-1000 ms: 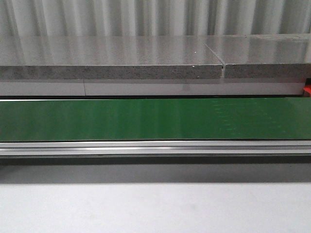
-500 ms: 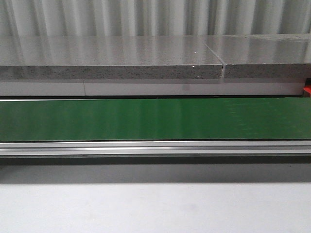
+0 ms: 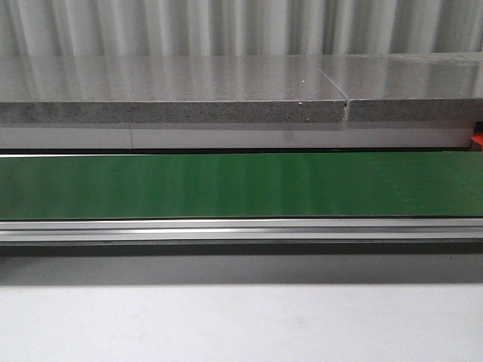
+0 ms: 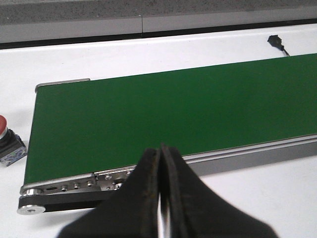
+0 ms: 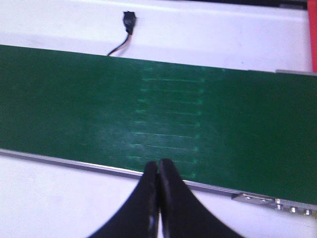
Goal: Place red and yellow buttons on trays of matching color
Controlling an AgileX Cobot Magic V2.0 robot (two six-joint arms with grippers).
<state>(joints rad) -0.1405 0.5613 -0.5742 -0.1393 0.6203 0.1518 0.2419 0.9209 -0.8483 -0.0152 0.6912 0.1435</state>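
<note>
- Buttons of the kind we must sort are nowhere on the green conveyor belt; its surface is bare in all three views, and no trays show either.
- We do see one red-capped push button on a dark base, standing on the white table just beside the roller end of the belt. We cannot tell whether it is a piece to sort or the conveyor's own stop control.
- A sliver of red shows past the other end of the belt in the front view, too cropped for us to name.
- Our left gripper hangs over the near rail of the belt with its black fingers pressed together, holding nothing.
- Our right gripper is moving at the near rail, fingers together and empty.
- We judge our left arm is parked at the belt's near side so that it can reach across once a button rides into range; staying off the belt keeps the lane free.
- A small black sensor with its cable lies on the table on the far side of the belt, probably there to watch what passes.
- We judge the task is already under way, though nothing is held, nothing placed. Both sets of fingers would have to spread before any pick.
</note>
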